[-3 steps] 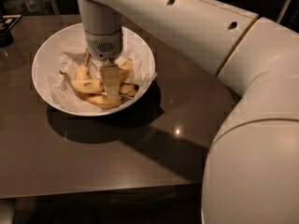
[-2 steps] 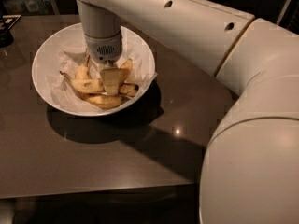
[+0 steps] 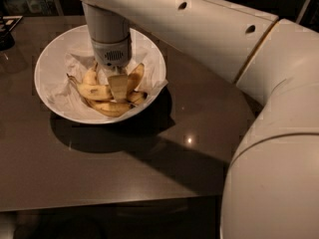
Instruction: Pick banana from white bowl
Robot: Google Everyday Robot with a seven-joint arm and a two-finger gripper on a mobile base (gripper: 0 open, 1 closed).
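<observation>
As jaws hang in bowl point(image 3: 50, 63), banana point(image 3: 97, 91) yellow

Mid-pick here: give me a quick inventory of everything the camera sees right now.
white bowl: one, white, left of centre on the table.
paper lining: one, white, crumpled, inside the bowl.
bananas: about five, yellow, piled on the paper.
table: one, dark brown, under the bowl.
dark object: one, black, far left edge, unidentifiable.
arm: one, white, reaching in from the right.
end effector: one, down among the bananas.
</observation>
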